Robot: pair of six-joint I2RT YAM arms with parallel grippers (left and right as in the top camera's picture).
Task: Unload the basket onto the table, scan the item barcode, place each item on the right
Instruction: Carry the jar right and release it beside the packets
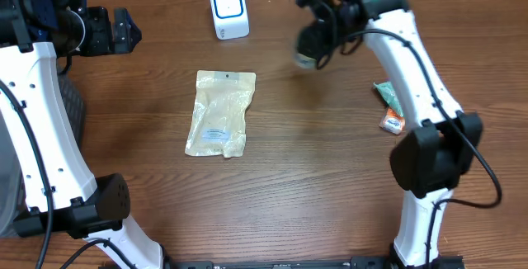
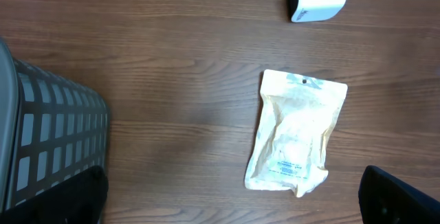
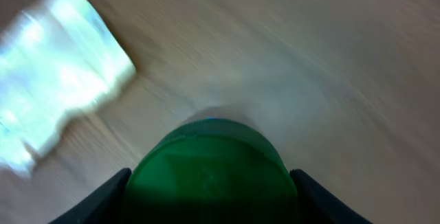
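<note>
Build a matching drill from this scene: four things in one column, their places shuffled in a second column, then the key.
Things:
1. scanner
2. pouch
3. green-lidded container
4. mesh basket

Places:
A. lying flat in the middle of the table
B. held in the right gripper
C. off to the left of the pouch
D. standing at the table's far side

Pairs: 1-D, 2-A, 3-B, 4-C
</note>
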